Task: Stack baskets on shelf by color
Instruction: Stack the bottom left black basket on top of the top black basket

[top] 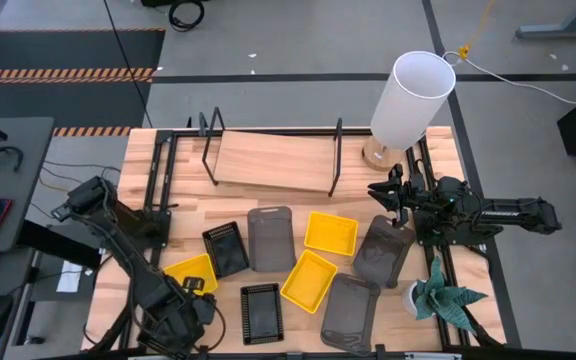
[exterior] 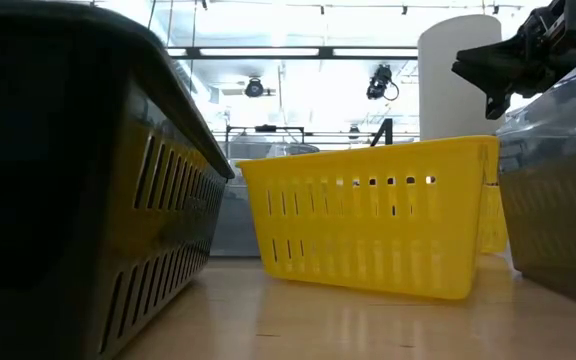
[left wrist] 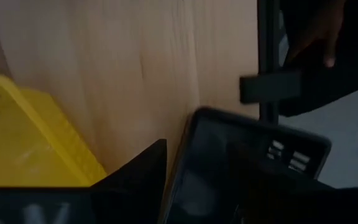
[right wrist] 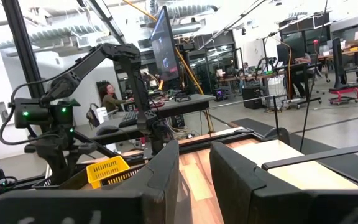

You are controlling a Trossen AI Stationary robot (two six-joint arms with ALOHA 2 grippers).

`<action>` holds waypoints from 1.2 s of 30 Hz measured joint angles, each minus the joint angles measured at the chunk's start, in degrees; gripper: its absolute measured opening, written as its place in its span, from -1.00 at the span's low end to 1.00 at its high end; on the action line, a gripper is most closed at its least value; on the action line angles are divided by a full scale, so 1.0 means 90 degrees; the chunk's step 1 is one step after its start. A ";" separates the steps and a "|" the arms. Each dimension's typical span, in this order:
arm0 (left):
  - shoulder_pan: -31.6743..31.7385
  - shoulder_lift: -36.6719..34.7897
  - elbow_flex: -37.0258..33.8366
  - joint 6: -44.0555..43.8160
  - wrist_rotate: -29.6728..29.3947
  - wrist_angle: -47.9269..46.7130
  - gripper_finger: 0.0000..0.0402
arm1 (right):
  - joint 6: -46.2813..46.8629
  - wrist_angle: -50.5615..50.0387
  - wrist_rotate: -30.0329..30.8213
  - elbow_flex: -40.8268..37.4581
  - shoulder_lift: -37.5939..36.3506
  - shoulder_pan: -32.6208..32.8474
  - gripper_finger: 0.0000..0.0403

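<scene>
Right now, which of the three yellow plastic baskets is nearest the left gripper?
The yellow plastic basket at the table's left edge, beside the left gripper; the other two yellow baskets sit mid-table.

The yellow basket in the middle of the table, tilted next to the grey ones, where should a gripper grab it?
Take the yellow basket by one long rim wall from straight above. It lies open side up, so one finger can probably drop inside and one outside. The wall facing the black basket looks freer than the side near the dark grey basket.
</scene>
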 joint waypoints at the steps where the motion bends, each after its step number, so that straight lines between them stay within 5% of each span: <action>1: -0.0032 0.0048 0.0002 0.0002 0.0000 0.0008 -0.14 | 0.0000 0.0000 0.0001 0.0000 0.0000 0.0000 -0.52; 14: -0.0343 0.0937 0.0002 0.1076 0.0057 -0.0178 -0.16 | 0.0002 0.0000 0.0001 0.0002 0.0000 0.0000 -0.52; 18: -0.0340 0.0964 0.0001 0.1189 0.0054 -0.0185 -0.34 | 0.0000 0.0000 0.0001 0.0002 0.0000 0.0000 -0.52; 25: -0.0325 0.0963 0.0022 0.1278 0.0066 -0.0223 -0.94 | 0.0002 0.0002 0.0001 0.0002 0.0000 0.0000 -0.52; 36: -0.0141 0.0447 0.0027 0.1262 -0.0359 -0.0347 -0.98 | 0.0000 0.0001 0.0001 0.0001 0.0000 0.0000 -0.52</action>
